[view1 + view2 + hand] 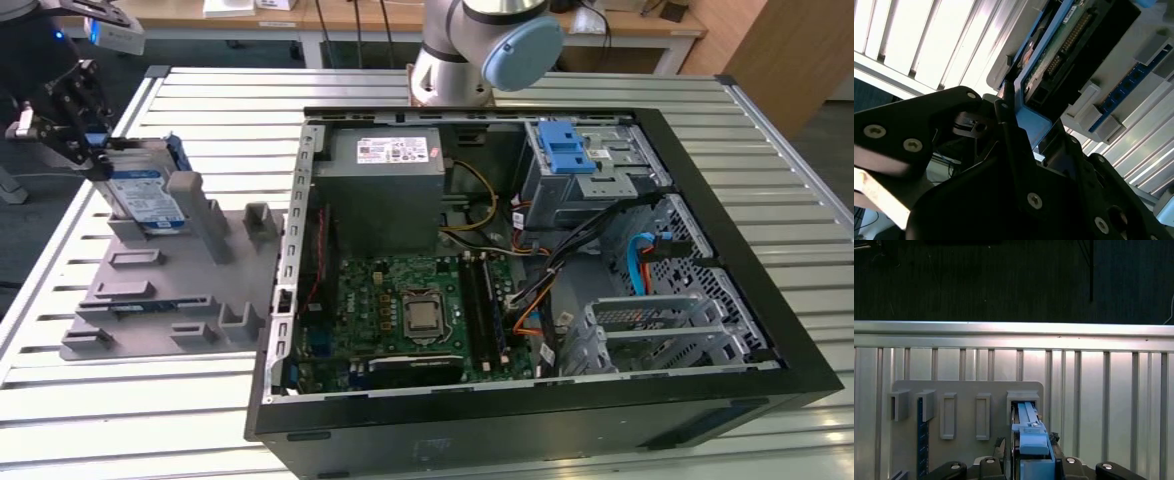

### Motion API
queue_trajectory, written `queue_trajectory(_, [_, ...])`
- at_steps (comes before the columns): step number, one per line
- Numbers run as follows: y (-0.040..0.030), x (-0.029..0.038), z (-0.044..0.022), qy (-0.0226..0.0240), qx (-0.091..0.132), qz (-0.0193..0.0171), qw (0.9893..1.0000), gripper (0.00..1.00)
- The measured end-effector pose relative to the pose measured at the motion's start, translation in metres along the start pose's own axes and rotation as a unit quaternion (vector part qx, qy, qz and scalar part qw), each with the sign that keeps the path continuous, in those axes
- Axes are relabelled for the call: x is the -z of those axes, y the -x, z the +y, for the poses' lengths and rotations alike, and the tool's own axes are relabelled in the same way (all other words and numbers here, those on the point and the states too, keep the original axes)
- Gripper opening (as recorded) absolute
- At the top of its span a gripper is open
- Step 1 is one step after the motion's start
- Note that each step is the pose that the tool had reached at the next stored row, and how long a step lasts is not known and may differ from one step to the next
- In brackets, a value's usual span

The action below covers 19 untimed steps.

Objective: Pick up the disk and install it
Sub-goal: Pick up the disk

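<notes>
- The fixture plate (pixel 147 300) lies on the desk (pixel 134 420), to the exterior view's left of the computer case (pixel 534 420).
- The disk (pixel 147 200) stands on edge in a slot at the plate's far end.
- The hand (pixel 96 162) is at the disk's upper edge.

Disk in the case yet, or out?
Out. The disk stands on edge in the grey fixture beside the open case, with the pincer at its end.

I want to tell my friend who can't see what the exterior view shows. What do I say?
A robot arm's pincer is at the upper end of a disk that stands on edge in a grey holder on a slatted metal table, at the exterior view's left. Beside it lies an open computer case with its green motherboard showing.
</notes>
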<state>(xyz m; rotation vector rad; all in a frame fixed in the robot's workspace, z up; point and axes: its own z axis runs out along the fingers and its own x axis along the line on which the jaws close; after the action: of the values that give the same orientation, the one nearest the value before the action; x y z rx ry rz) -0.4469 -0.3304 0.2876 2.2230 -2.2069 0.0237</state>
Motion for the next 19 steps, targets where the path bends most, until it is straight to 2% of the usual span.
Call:
queue_trajectory(4, [0.0, 0.0, 0.0, 0.0, 0.0, 0.0, 1.0, 0.43])
queue_trajectory(5, [0.0, 0.0, 0.0, 0.0, 0.0, 0.0, 1.0, 0.37])
queue_trajectory(13, [0.0, 0.0001, 0.0, 0.0, -0.001, 0.0, 1.0, 0.37])
queue_trajectory(19, [-0.0001, 0.005, 0.0, 0.0, -0.001, 0.0, 1.0, 0.37])
